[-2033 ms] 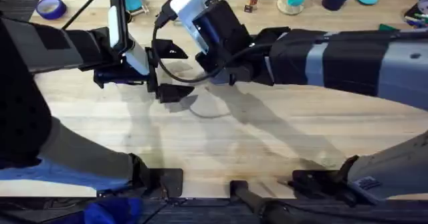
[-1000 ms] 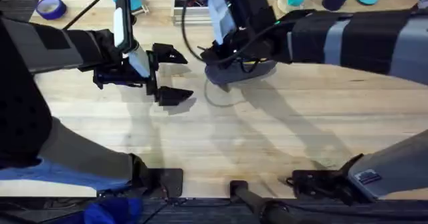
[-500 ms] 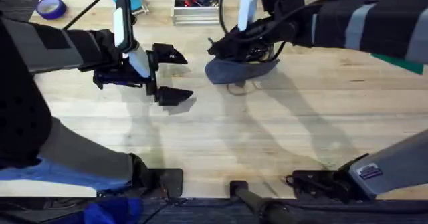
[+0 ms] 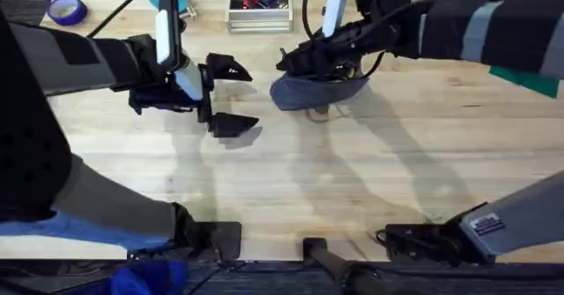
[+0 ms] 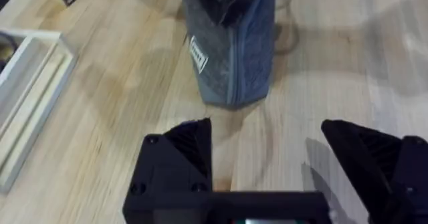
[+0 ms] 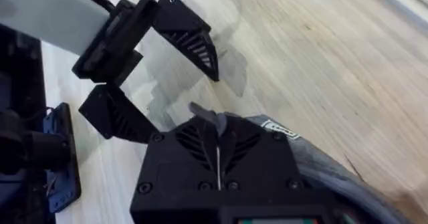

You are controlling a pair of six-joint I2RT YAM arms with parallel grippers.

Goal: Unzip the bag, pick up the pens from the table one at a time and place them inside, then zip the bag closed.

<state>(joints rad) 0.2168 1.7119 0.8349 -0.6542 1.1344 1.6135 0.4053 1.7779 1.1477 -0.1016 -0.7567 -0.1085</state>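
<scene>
No text could be read. The bag [image 5: 234, 47] carried a small white label [image 5: 198, 54] sewn on its side beside the zipper, its print too small to make out; the same label [image 6: 274, 126] showed in the right wrist view, equally illegible.

The bag [image 5: 234, 47] looks like matt blue-grey woven cloth — the bench [image 4: 352, 180] is pale, smooth-grained wood.

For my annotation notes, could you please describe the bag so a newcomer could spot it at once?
On the wooden table, look toward the far middle, under the right gripper. The bag is a blue-grey fabric pouch with a zipper and a small white label, the only soft item there.
</scene>
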